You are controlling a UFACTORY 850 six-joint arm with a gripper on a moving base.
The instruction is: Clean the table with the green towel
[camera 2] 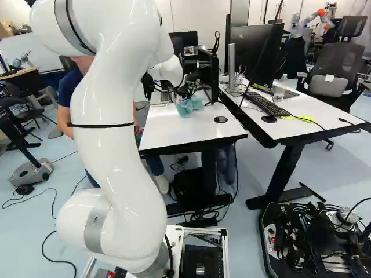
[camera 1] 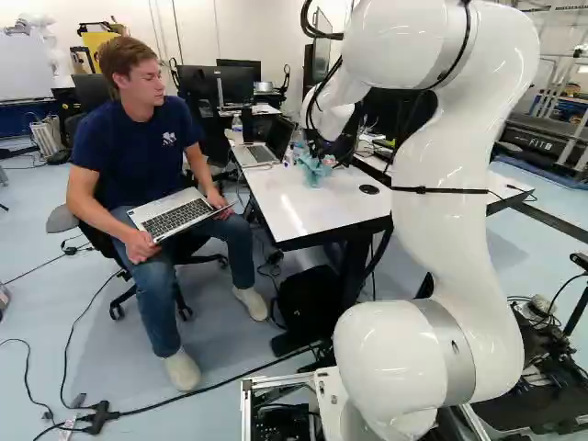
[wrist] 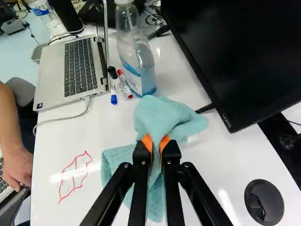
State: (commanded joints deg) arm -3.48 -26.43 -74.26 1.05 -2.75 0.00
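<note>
gripper [wrist: 156, 141] pinching bunched green towel [wrist: 160, 117], lower folds seemingly on white tabletop [wrist: 115, 134]. wiping stage, likely early: red marker scribble [wrist: 74, 177] at eight o'clock from gripper. next: carry towel toward eight, press, rub.

Place: a robotics lab doubling as an office.
Robots: a tall white arm [camera 1: 446, 193] rises in the foreground, while another robot [camera 2: 322, 12] with orange joints stands in the right background of the right base view.
Desks: a white table [camera 2: 185, 130] holds an open laptop [wrist: 49, 80]; a neighbouring desk [camera 2: 310, 107] carries a monitor [camera 2: 255, 55] and keyboard [camera 2: 268, 105].
Chair: a dark office model [camera 2: 339, 61] on casters.
Electronics: a wired assembly [camera 2: 313, 237] sits low at right in the right base view.
Floor: pale blue [camera 1: 55, 303], crossed by black cables [camera 1: 202, 391].
</note>
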